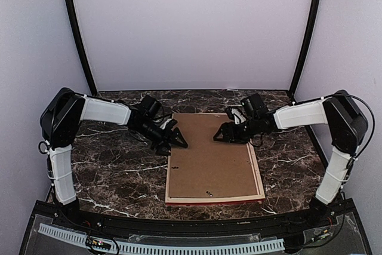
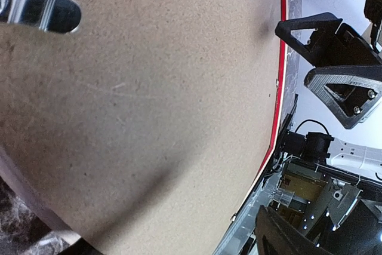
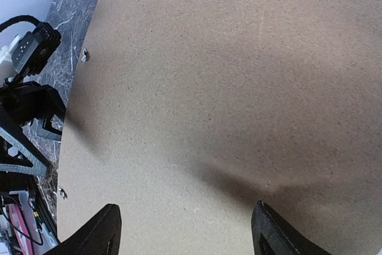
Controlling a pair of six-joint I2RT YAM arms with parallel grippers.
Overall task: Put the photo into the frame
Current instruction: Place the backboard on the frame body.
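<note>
Stiff, light frame [image 1: 215, 198] lies face down, best grabbed by its edges; left gripper [image 1: 177, 144] and right gripper [image 1: 221, 137] both have fingers apart.

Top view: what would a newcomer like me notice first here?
A big brown backing board fills a frame lying face down in the middle of the dark marble table, with a red strip along the frame's near edge. Two black-and-white arms reach in from either side, the left tool and the right tool both near the board's far end.
</note>
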